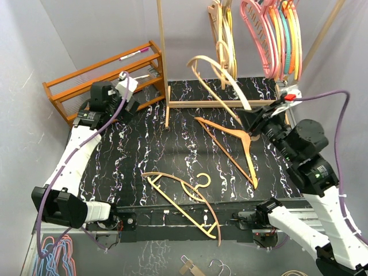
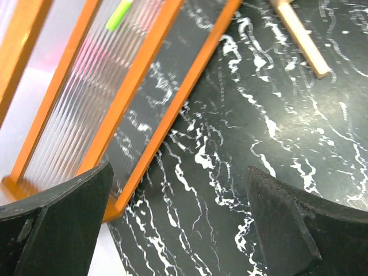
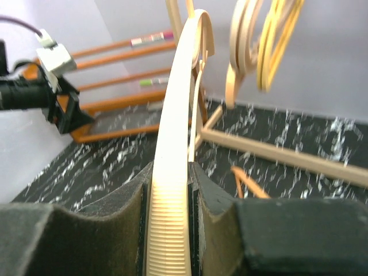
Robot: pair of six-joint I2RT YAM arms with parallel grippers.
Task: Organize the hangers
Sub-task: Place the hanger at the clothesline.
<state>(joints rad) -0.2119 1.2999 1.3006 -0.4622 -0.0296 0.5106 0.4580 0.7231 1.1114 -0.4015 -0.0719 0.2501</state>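
Right gripper (image 1: 250,118): pinching the cream hanger (image 1: 236,88) by its ribbed arm, right of centre.
Left gripper (image 2: 178,218): jaws wide, empty, by the orange rack (image 2: 187,86), upper left.
Hung hangers (image 1: 276,34): top right.
Orange hanger (image 1: 224,151), tan hanger (image 1: 178,205): flat on the table (image 1: 144,155).

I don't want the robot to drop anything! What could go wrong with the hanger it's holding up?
1. The right gripper pinches the pale hanger near one end of its thin arm, so it might twist or slip out.
2. The hanging hangers are crowded close by, and the held one could bump or snag them.
3. The orange hanger lies on the table roughly below, so a drop might land on it.
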